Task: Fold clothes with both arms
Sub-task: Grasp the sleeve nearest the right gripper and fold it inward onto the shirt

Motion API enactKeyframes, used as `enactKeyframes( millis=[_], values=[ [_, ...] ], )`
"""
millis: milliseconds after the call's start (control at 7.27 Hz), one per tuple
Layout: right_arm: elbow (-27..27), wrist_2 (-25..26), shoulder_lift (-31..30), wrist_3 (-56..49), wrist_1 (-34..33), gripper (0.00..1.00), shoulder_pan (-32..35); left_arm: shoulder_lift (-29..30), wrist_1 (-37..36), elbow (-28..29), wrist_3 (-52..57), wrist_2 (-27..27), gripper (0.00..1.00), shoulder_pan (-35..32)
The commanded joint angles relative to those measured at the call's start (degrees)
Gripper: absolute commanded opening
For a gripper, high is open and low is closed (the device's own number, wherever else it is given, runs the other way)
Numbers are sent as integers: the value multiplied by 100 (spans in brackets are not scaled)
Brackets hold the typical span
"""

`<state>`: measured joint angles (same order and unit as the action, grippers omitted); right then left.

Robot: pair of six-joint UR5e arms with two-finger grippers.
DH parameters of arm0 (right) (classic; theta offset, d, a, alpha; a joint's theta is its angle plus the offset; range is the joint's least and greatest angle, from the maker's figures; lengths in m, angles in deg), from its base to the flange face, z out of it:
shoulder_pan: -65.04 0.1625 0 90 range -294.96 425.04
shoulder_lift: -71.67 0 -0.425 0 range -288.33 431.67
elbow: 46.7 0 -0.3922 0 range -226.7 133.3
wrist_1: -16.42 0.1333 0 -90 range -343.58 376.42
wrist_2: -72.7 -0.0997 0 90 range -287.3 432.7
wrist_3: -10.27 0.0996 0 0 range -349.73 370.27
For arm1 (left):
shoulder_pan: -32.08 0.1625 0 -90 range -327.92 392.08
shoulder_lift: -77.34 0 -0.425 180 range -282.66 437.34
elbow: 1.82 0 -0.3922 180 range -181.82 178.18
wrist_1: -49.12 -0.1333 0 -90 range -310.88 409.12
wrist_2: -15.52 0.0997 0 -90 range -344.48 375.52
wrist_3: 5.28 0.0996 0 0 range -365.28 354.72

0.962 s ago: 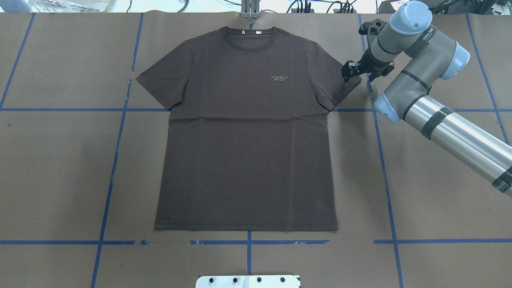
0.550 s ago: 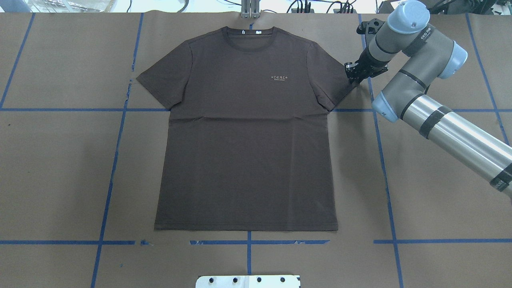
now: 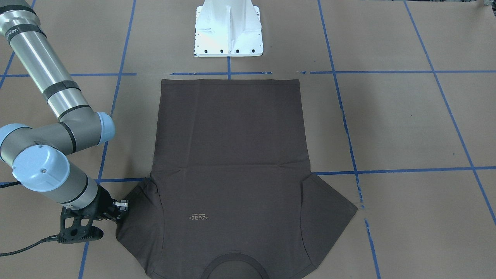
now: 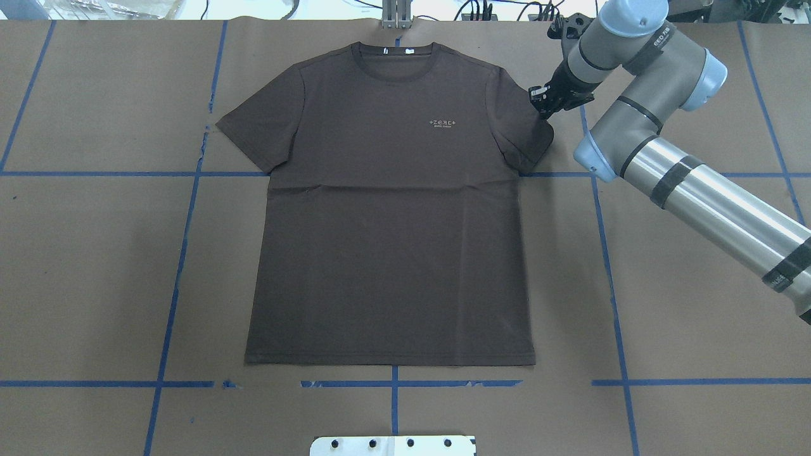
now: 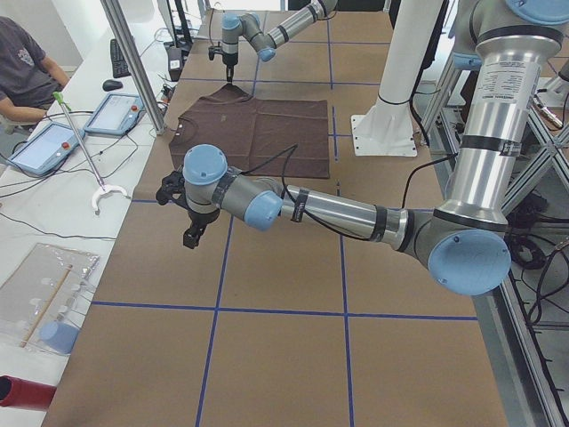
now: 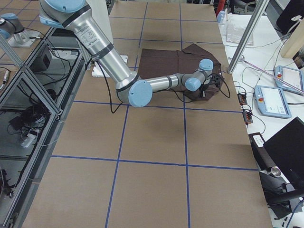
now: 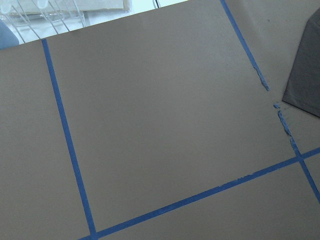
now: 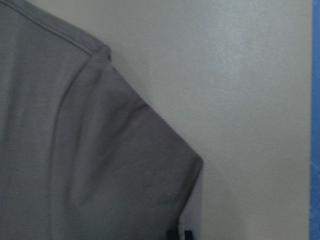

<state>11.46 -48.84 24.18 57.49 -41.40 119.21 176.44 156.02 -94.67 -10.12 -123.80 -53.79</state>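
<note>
**A:** Start with the front-facing view. Where is the garment?

**B:** The dark grey-brown short-sleeved T-shirt (image 3: 228,155) lies flat on the brown paper table cover (image 3: 387,116). Its hem is at 12 o'clock, near the white metal pedestal (image 3: 228,35), and its collar is at 6. At 8 o'clock the black two-finger right gripper (image 3: 123,204) touches the edge of a sleeve.

**A:** And overhead?

**B:** There the collar points to 12 o'clock, and the small pale lettering (image 4: 443,122) sits on the chest. The silver-grey right arm (image 4: 697,190) comes in from 3 o'clock. The right gripper (image 4: 542,101) is at the 2 o'clock sleeve, its jaws drawn together and pinching the sleeve's edge. The sleeve's outer corner looks bunched inward.

**A:** What about the left side view?

**B:** The near left arm (image 5: 356,213) stretches across the middle. The left gripper (image 5: 191,236) hangs over bare paper at 9 o'clock, well apart from the T-shirt (image 5: 258,133) at 12. I cannot tell whether that claw is spread or pressed together.

**A:** The right side view?

**B:** The right gripper (image 6: 211,90) is at 2 o'clock, at the shirt's near sleeve.

**A:** And the wrist cameras?

**B:** The left one shows paper crossed by blue tape lines (image 7: 65,135), with a corner of the T-shirt (image 7: 306,70) at 3 o'clock. In the right one, creased sleeve fabric fills the 9 o'clock side. A dark fingertip (image 8: 178,235) touches its edge at 6 o'clock.
</note>
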Motion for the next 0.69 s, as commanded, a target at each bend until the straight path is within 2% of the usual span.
enactKeyframes(
  millis=[0, 137, 412, 550],
  values=[
    [160, 25, 369, 24, -19, 0, -169, 4, 7, -5, -9, -7, 100, 0],
    [151, 330, 641, 76, -27, 0, -353, 4, -2, -5, 0, -7, 100, 0],
    [11, 1575, 1064, 103, -27, 0, -1020, 13, -2, -41, -9, 2, 100, 0],
    [-76, 1720, 1162, 112, -19, 0, -1136, 21, -2, -49, -26, 2, 100, 0]
  ],
)
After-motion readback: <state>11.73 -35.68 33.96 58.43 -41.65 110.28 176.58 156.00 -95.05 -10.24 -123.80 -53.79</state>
